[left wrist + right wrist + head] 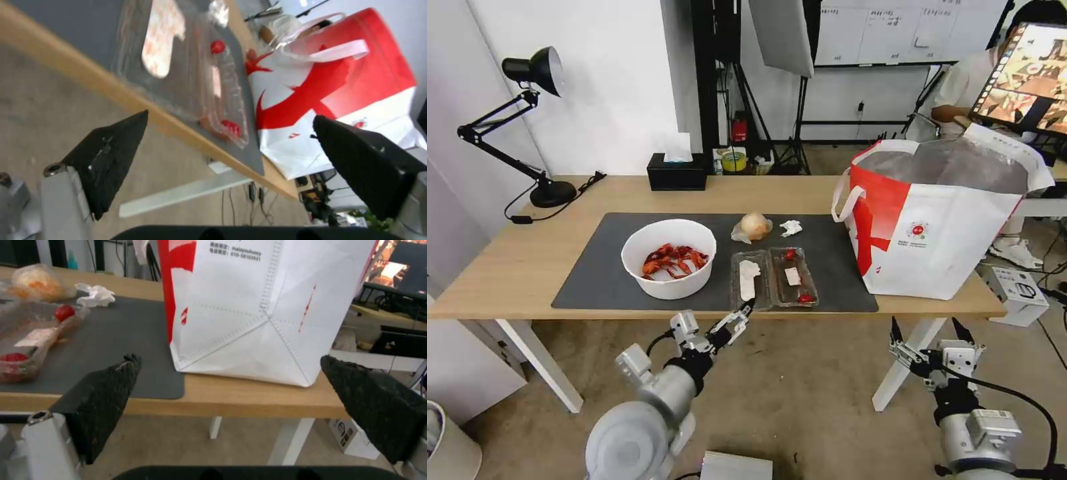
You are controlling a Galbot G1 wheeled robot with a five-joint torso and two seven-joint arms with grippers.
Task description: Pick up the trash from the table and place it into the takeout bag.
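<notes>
- Crayfish shells, red, fill the white round bowl [668,267], leftmost of the trash on the dark-grey rectangular mat [594,267] of the light-wood table [514,253]. We judge it the heaviest piece, stiff and likely greasy; its rim is the place to take hold, kept level.
- Our left gripper [735,325] hangs just below the mat's near edge, in front of the clear plastic clamshell tray with cherry tomatoes [774,277], its black fingers [109,160] spread apart with nothing between them.
- That tray lies open on the mat's near edge, just right of the bowl, two shallow halves side by side with a few tomatoes and paper scraps inside. We expect it to be light, thin, slippery and easily crushed; we would pinch its near rim gently.
- Behind the tray on the mat sits the clear-wrapped yellowish ball [752,227]: light, its loose wrap an easy hold.
- Right of the ball, the crumpled white tissue [790,228]: featherlight, soft, grippable anywhere.
- Standing on the table's right end, the white-and-red takeout bag [940,227] gapes open, silver lining showing.
- Our right gripper [932,340] waits below the table edge, beneath the bag, likewise spread and empty.
</notes>
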